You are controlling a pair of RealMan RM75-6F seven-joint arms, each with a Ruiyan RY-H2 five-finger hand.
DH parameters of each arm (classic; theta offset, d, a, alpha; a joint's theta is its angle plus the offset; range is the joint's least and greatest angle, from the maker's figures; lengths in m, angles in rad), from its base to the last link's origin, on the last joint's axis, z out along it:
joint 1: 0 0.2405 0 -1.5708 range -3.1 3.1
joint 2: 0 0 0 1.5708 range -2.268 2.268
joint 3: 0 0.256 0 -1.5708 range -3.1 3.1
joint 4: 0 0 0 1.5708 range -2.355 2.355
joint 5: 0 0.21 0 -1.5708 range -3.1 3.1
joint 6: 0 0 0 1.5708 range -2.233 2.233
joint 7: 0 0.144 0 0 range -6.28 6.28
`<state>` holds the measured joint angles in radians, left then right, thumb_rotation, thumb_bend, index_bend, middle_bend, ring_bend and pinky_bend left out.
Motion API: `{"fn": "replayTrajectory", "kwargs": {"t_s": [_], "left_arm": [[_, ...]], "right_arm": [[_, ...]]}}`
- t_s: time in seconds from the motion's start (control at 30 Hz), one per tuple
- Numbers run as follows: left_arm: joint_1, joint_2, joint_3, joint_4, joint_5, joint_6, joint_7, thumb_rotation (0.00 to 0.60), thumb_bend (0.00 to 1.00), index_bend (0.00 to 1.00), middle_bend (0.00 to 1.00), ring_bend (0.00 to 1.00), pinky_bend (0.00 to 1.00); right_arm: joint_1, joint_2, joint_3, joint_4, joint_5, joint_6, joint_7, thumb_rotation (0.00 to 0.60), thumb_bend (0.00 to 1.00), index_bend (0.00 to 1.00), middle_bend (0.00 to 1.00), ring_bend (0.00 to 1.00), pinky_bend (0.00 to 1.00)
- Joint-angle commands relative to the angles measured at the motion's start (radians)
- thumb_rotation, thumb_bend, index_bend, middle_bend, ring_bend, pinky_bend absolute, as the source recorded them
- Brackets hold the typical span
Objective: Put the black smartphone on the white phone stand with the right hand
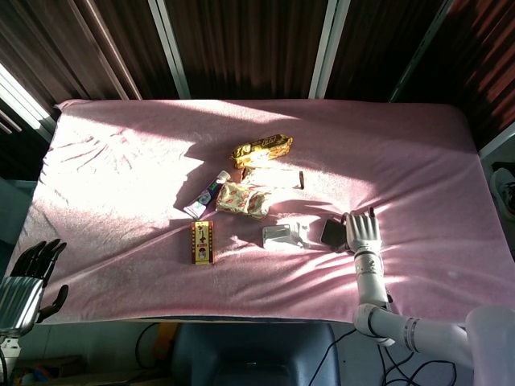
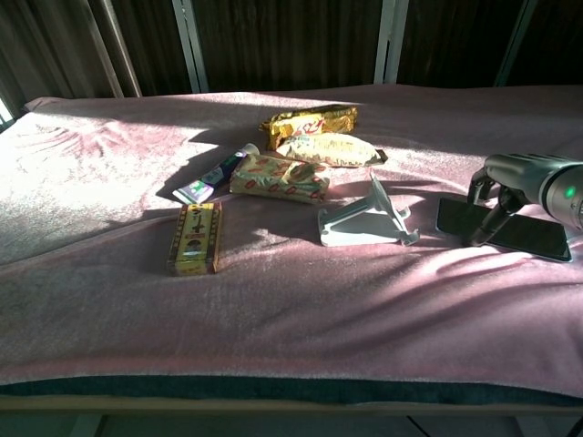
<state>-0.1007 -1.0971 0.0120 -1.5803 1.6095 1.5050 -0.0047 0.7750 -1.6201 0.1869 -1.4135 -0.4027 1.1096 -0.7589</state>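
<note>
The black smartphone point(image 1: 332, 233) point(image 2: 524, 236) lies flat on the pink cloth, at the right. My right hand point(image 1: 363, 232) point(image 2: 513, 185) arches over its left end. The fingers reach down at the phone's far edge and the thumb touches its top near the front. The phone is not lifted. The white phone stand point(image 1: 282, 236) point(image 2: 366, 222) stands just left of the phone, with nothing on it. My left hand point(image 1: 30, 276) hangs off the table's front left corner, fingers apart and holding nothing; the chest view does not show it.
A yellow box point(image 1: 202, 242) point(image 2: 194, 238) lies left of the stand. Behind the stand are a toothpaste tube point(image 1: 207, 194) point(image 2: 216, 173) and snack packets point(image 1: 242, 199) point(image 2: 278, 177), one golden point(image 1: 261, 149) point(image 2: 308, 119). The pink cloth point(image 1: 121, 161) covers the table.
</note>
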Motion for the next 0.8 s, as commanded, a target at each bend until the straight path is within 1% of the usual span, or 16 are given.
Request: {"fn": "replayTrajectory", "kwargs": {"t_s": [0.03, 0.27, 0.5, 0.57, 0.7, 0.8], "left_arm": [[0.001, 0.0, 0.001, 0.0, 0.001, 0.001, 0.0, 0.6, 0.42, 0.0, 0.05, 0.03, 0.12], [0.002, 0.001, 0.002, -0.001, 0.003, 0.003, -0.001, 0.6, 0.42, 0.0, 0.05, 0.03, 0.12], [0.003, 0.002, 0.002, 0.0, 0.004, 0.004, -0.004, 0.6, 0.42, 0.0, 0.05, 0.03, 0.12], [0.002, 0.002, 0.002, 0.001, 0.004, 0.004, -0.005, 0.6, 0.42, 0.0, 0.05, 0.03, 0.12], [0.002, 0.002, 0.001, 0.001, 0.003, 0.004, -0.005, 0.6, 0.42, 0.0, 0.05, 0.03, 0.12], [0.001, 0.0, 0.002, 0.001, 0.003, 0.001, -0.003, 0.6, 0.42, 0.0, 0.05, 0.03, 0.12]], "right_arm": [[-0.005, 0.004, -0.006, -0.018, -0.025, 0.019, -0.006, 0.6, 0.2, 0.72, 0.51, 0.37, 0.11], [-0.012, 0.008, -0.007, -0.046, -0.056, 0.044, -0.018, 0.6, 0.2, 0.75, 0.54, 0.41, 0.13], [-0.022, -0.002, -0.009, -0.043, -0.086, 0.054, -0.013, 0.6, 0.2, 0.81, 0.58, 0.45, 0.17], [-0.024, -0.01, -0.009, -0.033, -0.096, 0.057, -0.011, 0.6, 0.21, 0.84, 0.61, 0.48, 0.21], [-0.032, -0.028, -0.009, -0.006, -0.127, 0.062, 0.007, 0.6, 0.22, 0.92, 0.68, 0.54, 0.34], [-0.038, -0.037, -0.007, 0.006, -0.141, 0.055, 0.019, 0.6, 0.23, 0.95, 0.7, 0.57, 0.37]]}}
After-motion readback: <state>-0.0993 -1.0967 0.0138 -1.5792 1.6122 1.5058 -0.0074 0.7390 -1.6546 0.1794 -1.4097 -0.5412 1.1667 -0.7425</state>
